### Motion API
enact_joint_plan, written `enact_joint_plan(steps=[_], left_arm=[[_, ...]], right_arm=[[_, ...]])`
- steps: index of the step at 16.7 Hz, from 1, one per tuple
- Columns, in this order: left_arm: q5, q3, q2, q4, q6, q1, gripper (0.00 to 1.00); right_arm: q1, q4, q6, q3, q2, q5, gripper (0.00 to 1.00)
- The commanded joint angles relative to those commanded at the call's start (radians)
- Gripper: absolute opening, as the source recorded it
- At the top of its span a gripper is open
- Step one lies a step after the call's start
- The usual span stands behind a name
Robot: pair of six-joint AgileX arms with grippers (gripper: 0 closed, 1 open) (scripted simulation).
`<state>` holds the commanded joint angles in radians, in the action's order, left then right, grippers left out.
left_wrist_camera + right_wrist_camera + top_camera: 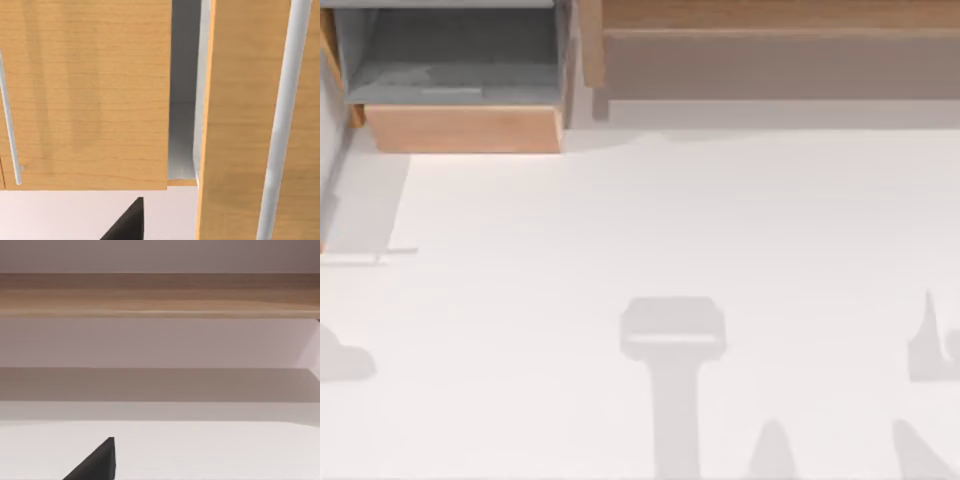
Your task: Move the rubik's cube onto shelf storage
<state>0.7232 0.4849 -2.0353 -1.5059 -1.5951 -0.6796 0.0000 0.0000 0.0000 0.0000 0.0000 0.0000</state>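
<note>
shelf storage (770, 40) upper right of the top view, grey compartment (455, 60) upper left, bare white table (650, 220) below; pincer states: cannot tell.

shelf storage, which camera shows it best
The top view: the shelf storage runs along the table's far edge on the right, with its brown boards and shaded recess, beside the grey box. The right wrist view has one wooden board close up, edge-on. The left wrist view faces wooden panels that I cannot tie to it.

place: simulated furniture tabletop | cues: white table (670, 230), wooden shelf storage (770, 40)
</note>
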Motion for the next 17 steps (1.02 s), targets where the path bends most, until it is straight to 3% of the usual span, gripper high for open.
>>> enact_joint_plan(steps=[17], left_arm=[[0.049,-0.060,0.022,-0.036,-0.003,-0.048,1.00]], right_arm=[[0.000,0.000,0.000,0.000,0.000,0.000,1.00]])
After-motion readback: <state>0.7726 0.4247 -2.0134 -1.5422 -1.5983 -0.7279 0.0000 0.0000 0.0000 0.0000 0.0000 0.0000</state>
